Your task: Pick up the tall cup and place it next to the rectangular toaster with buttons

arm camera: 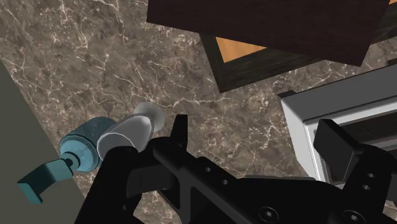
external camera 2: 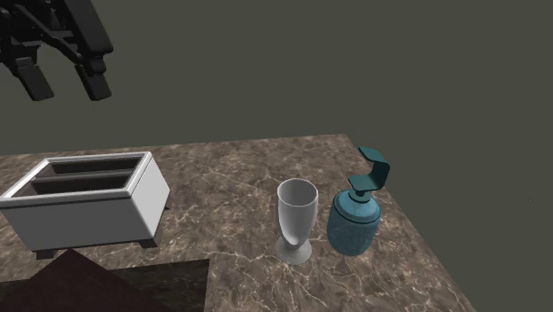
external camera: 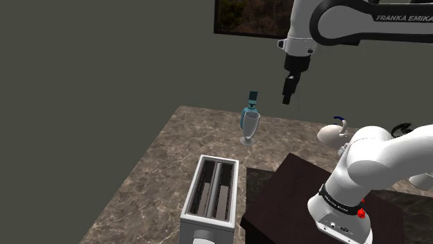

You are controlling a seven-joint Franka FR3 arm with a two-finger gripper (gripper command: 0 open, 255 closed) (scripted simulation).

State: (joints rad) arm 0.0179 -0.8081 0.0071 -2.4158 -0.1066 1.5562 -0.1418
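Brown veined marble covers the table [external camera: 149, 177], and its far edge in the shoulder view meets a plain grey-green wall [external camera: 104, 62]. Near that edge stands the tall cup [external camera 2: 297, 220], a clear footed glass, upright, with a flared rim and a round base. Just beside it, on the edge side, we see a teal soap dispenser [external camera 2: 356, 217], round-bodied, with a bent pump spout; we cannot tell if the two touch. The toaster [external camera 2: 89, 199] is a pale grey rectangular box with two long dark slots and short feet. It sits well apart from the cup, with a broad stretch of bare marble between them. A dark wood-grained stand [external camera: 305, 187] is close to the toaster's side and narrows the room there. The end effector [external camera 2: 69, 87] hangs high above the table, black, its fingers [arm camera: 180, 130] apart and clasping nothing. In the wrist view the cup lies just beyond one finger, untouched. A pale rounded object [external camera: 332, 133] sits past the stand; we cannot identify it.
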